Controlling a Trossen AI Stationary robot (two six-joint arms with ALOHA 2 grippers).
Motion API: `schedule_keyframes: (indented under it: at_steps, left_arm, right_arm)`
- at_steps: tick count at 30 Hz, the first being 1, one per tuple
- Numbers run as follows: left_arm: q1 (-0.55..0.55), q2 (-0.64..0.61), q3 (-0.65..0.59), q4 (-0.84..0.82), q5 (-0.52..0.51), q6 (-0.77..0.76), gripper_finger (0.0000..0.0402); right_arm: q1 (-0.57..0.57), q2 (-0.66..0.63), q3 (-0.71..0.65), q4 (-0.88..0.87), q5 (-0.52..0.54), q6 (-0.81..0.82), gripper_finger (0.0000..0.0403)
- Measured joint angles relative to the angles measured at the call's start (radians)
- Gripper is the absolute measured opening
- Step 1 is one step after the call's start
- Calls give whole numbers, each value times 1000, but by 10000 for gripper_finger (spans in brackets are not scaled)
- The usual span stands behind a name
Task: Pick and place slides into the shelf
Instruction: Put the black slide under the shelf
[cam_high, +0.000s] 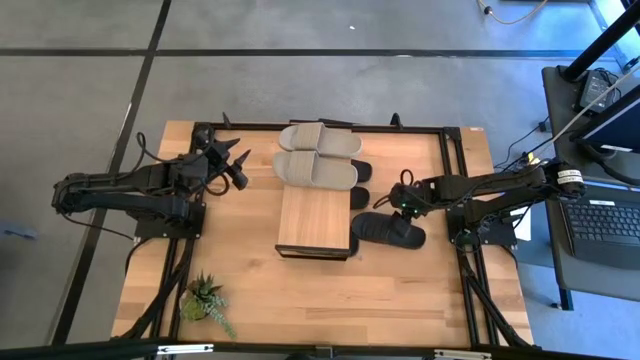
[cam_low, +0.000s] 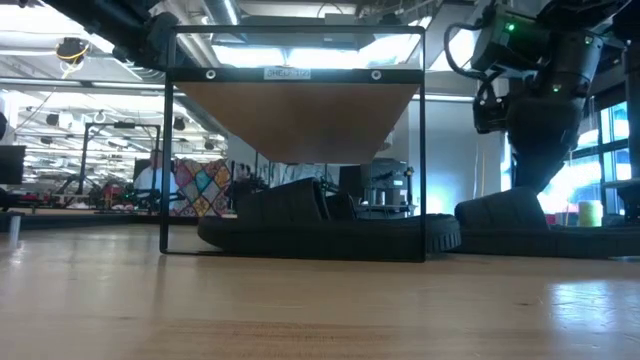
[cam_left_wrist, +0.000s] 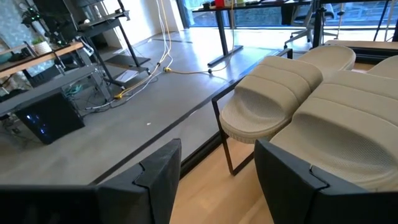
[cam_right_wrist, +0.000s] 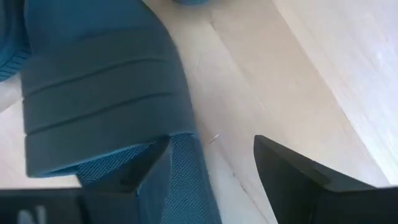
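we see the right gripper (cam_high: 385, 203), fingers spread wide, over a matte black slide (cam_high: 389, 230) beside the light wood-topped shelf (cam_high: 315, 222). the left gripper (cam_high: 240, 168) waits open near two beige-grey slides (cam_high: 315, 168).

Two beige slides (cam_high: 318, 152) lie on the shelf (cam_high: 315, 222) top's far end. The open left gripper (cam_high: 236, 167) hovers left of them; the open right gripper (cam_high: 392, 203) hangs above a black slide (cam_high: 388, 230).

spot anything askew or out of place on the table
One of the black slides lies on the tabletop right of the shelf, angled rather than squared up like the two beige slides on the shelf. Nothing looks spilled or damaged.
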Motion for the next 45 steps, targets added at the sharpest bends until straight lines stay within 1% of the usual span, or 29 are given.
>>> schedule_keyframes:
  at_steps: [3,5,11,14,16,22,27,29,32,37,42,45]
  left_arm:
    - [0,0,0,-9,1,-8,195]
    - [0,0,0,-44,36,-31,195]
    - [-3,16,0,-188,316,-109,195]
    - [-21,70,0,-203,397,-113,195]
    - [-40,126,0,-198,417,-112,195]
    - [-106,335,-1,-199,414,-38,195]
    - [-158,456,-3,-181,409,-166,195]
    - [-190,474,-32,-109,403,-189,195]
    - [-235,468,-120,42,404,-186,195]
    - [-265,386,-279,280,423,-216,195]
    - [-264,306,-403,504,529,-200,195]
    - [-264,298,-449,556,552,-192,195]
  right_arm:
    - [-7,0,0,-1,2,7,225]
    - [-10,0,0,-3,1,19,225]
    - [-10,0,0,-8,1,19,225]
    - [-10,0,0,-10,1,6,225]
    - [-10,0,0,-10,0,-1,225]
    - [-10,0,0,-10,0,-2,225]
    - [-10,0,0,-9,0,-2,225]
    - [-10,0,0,-9,0,-2,225]
    - [-10,0,0,-9,0,-6,225]
    - [-10,0,0,-9,0,-9,225]
    - [-10,0,0,-8,0,-9,225]
    - [-10,0,0,-8,0,-7,225]
